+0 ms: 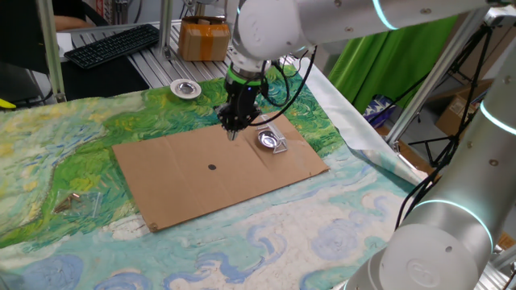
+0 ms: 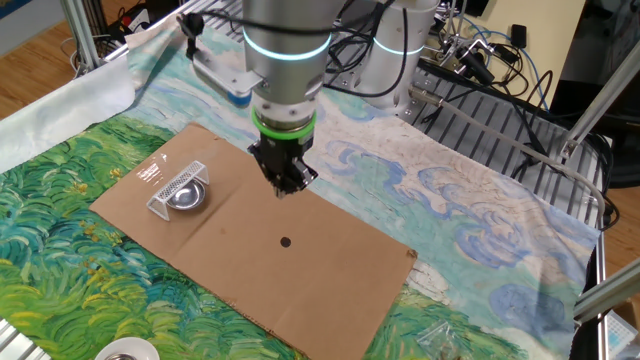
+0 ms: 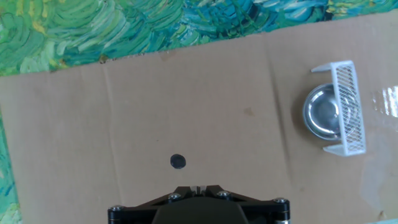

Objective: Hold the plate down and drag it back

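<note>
The plate point(image 1: 267, 139) is a small shiny silver dish lying on a brown cardboard sheet point(image 1: 185, 181), near the sheet's far right corner. It also shows in the other fixed view point(image 2: 184, 199) and at the right of the hand view point(image 3: 322, 112). A white mesh bracket point(image 3: 346, 106) stands over one side of it. My gripper point(image 1: 233, 131) points down over the cardboard, left of the plate and apart from it. Its fingertips point(image 3: 198, 188) are pressed together and hold nothing. It also shows in the other fixed view point(image 2: 285, 187).
A black dot point(image 3: 178, 162) marks the cardboard near the gripper. A second silver dish with a broader pale rim point(image 1: 186, 89) lies on the painted cloth beyond the cardboard. A keyboard point(image 1: 113, 44) and a box point(image 1: 203, 39) sit behind the table. A plastic scrap point(image 1: 76, 203) lies at the left.
</note>
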Robot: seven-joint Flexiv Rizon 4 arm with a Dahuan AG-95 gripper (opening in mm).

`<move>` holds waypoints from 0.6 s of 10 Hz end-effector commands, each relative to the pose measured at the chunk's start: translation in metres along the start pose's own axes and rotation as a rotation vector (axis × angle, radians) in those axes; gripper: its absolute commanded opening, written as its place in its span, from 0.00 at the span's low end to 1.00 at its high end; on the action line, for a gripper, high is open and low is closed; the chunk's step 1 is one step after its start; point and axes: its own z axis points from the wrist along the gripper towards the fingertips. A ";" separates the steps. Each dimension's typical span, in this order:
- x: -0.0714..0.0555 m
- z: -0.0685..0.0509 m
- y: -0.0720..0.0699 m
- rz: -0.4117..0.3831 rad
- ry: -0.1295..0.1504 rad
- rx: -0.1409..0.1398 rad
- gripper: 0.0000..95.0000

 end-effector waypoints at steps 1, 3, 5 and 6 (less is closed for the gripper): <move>-0.004 0.008 -0.001 -0.005 -0.005 -0.001 0.00; -0.009 0.016 -0.001 -0.004 -0.007 -0.001 0.00; -0.016 0.023 -0.001 -0.001 -0.007 0.000 0.00; -0.019 0.027 -0.002 -0.001 -0.007 0.000 0.00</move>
